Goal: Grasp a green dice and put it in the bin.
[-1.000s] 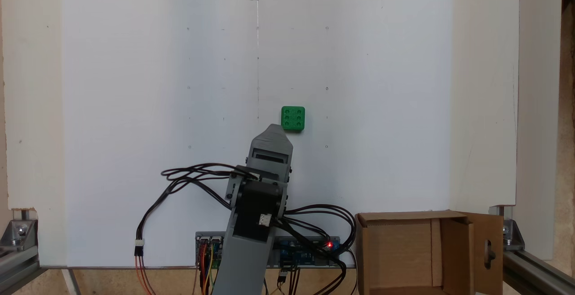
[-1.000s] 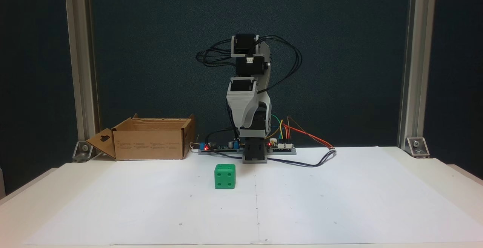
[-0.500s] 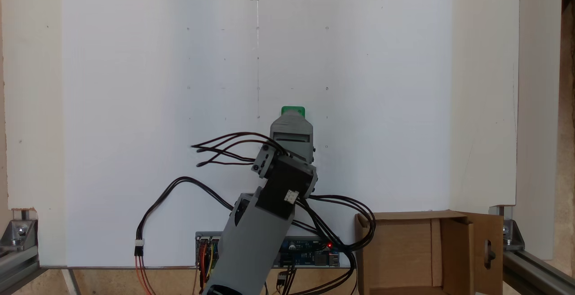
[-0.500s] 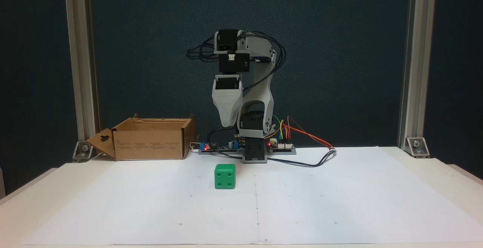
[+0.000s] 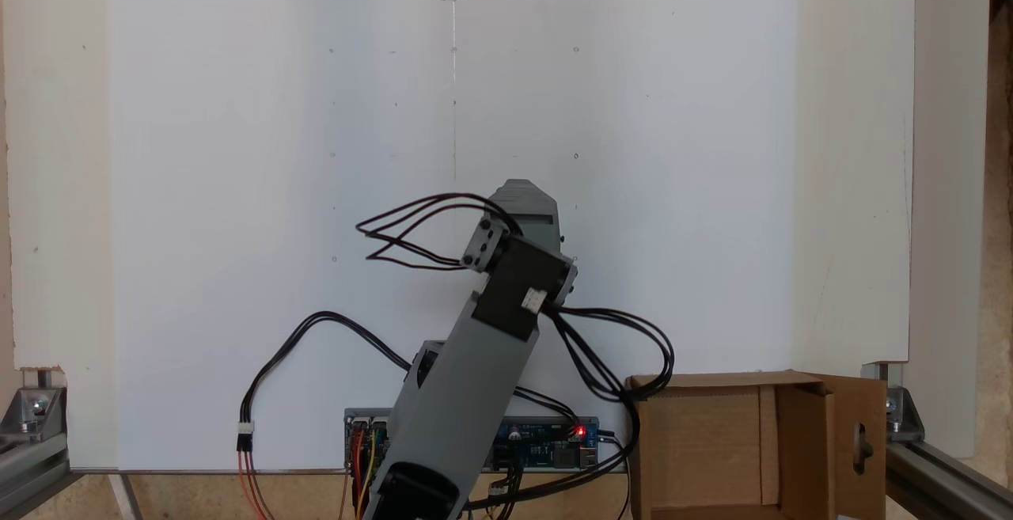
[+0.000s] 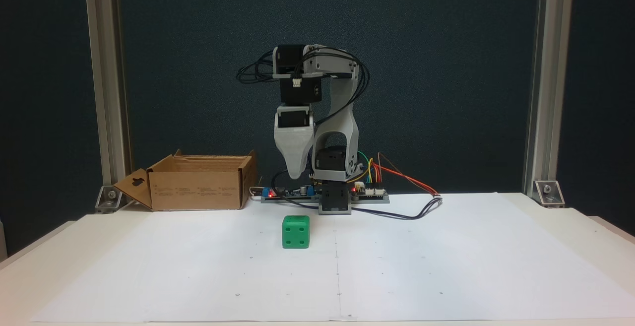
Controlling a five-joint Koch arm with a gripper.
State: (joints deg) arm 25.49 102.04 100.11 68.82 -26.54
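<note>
**Lining up over the dice**

In the fixed view from above, my gripper (image 5: 522,191) hangs over the middle of the table (image 5: 237,187) and covers the dice; the bin (image 5: 712,441) sits at the table's near right corner.

In the front fixed view, the dice (image 6: 295,231) stands on the table centre, my gripper (image 6: 293,174) above it, well clear. Only one tip shows, so I cannot tell whether I am spread. I should spread wide, centre over it, then descend straight.

Green dice (image 6: 295,231) hidden beneath hand (image 5: 518,187) from above; bin (image 5: 760,457) cropped below
</note>
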